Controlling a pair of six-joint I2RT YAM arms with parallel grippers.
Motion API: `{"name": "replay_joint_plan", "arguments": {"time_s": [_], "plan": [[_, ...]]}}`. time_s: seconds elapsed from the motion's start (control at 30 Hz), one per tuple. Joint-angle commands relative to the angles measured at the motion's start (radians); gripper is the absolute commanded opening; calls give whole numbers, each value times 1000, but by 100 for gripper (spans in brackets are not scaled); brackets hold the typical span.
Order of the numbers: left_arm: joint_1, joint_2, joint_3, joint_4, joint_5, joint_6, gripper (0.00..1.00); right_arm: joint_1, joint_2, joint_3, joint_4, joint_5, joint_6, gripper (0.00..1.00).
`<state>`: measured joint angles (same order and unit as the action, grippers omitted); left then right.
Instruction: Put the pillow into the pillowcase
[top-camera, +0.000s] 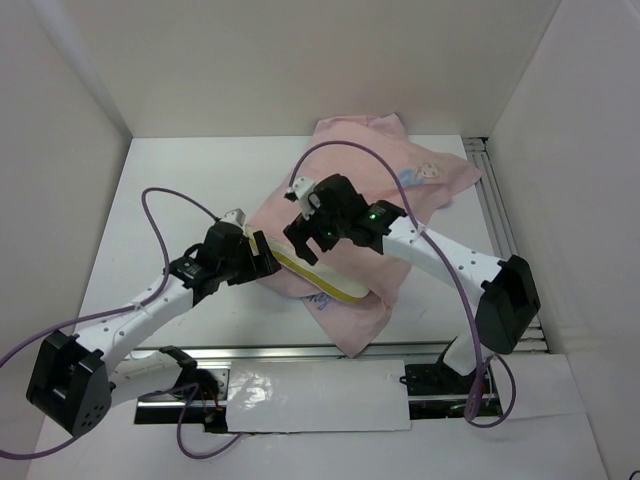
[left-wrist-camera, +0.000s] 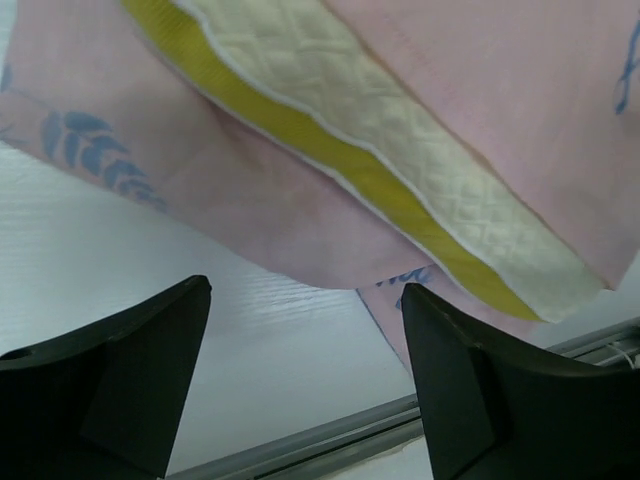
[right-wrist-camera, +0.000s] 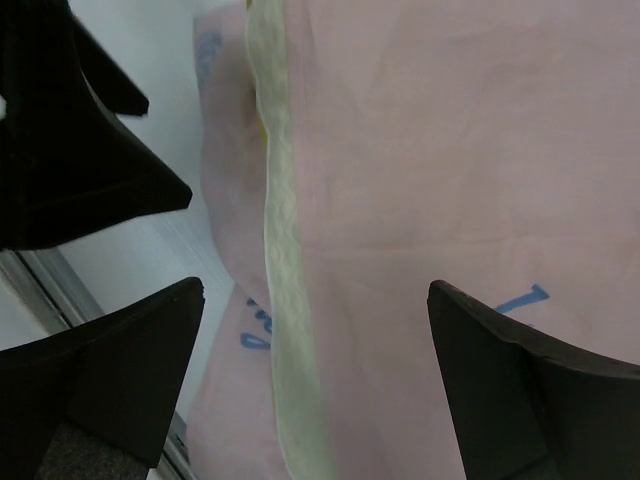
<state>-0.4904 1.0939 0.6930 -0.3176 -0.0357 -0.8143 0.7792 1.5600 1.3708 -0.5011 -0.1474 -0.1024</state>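
We see the pillowcase (top-camera: 390, 165) spread pale-pink side up across the middle of the white bench (top-camera: 180, 170), rumpled, with faint blue print showing near its far right corner. The pillow (left-wrist-camera: 380, 150) lies mostly inside it. Only one long edge shows at the near left opening: a quilted cream face with a yellow band along its side, and pink fabric both over and under it. Our left hand (left-wrist-camera: 305, 370) hovers just beside that exposed edge, on its near left side. Its two black fingers (left-wrist-camera: 130, 380) are spread wide, with bare bench and a corner of pink fabric below the gap, and it grips nothing. Our right hand (right-wrist-camera: 315, 370) hangs over the pillowcase just past the pillow's edge, likewise spread wide, with pink fabric below the gap and nothing pinched. The two hands are near each other, the pillow's exposed edge between them. A metal rail (top-camera: 300, 352) runs along the bench's near edge
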Motion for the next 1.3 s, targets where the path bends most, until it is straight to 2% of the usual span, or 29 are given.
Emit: {"name": "replay_joint_plan", "arguments": {"time_s": [0.0,0.23,0.43,0.53,0.57,0.67,0.7,0.9,0.93,0.97,1.0,1.07,1.13,1.27], "plan": [[-11,15,-32,149,85,-9,90,35,26,-39,-51,152,-112,100],[-40,86,-69,204,74,-71,94,58,104,-39,-57,206,-143,100],[-50,150,-59,229,49,-94,94,68,173,-61,-37,140,-154,100],[-50,187,-59,252,39,-123,90,87,157,-61,-25,140,-145,100],[-50,199,-59,262,25,-123,87,88,144,-61,-14,156,-145,100],[-50,257,-26,261,-3,-123,70,107,78,-61,4,210,-103,100],[-40,273,-17,261,-3,-112,56,117,57,-70,18,224,-89,100],[-22,319,-4,282,16,-103,25,140,-51,-159,41,197,-89,97],[-22,319,-4,282,25,-103,18,149,-51,-159,32,197,-89,97],[-22,328,-4,282,25,-103,4,149,-37,-159,32,207,-89,95],[-22,328,-4,282,25,-103,0,149,-19,-159,32,207,-89,95],[-22,317,-4,282,16,-112,0,158,3,-148,22,198,-89,91],[-22,293,-29,282,7,-112,0,167,32,-148,32,187,-98,91],[-22,219,-73,302,-4,-112,0,167,78,-148,97,346,-71,91]]}}
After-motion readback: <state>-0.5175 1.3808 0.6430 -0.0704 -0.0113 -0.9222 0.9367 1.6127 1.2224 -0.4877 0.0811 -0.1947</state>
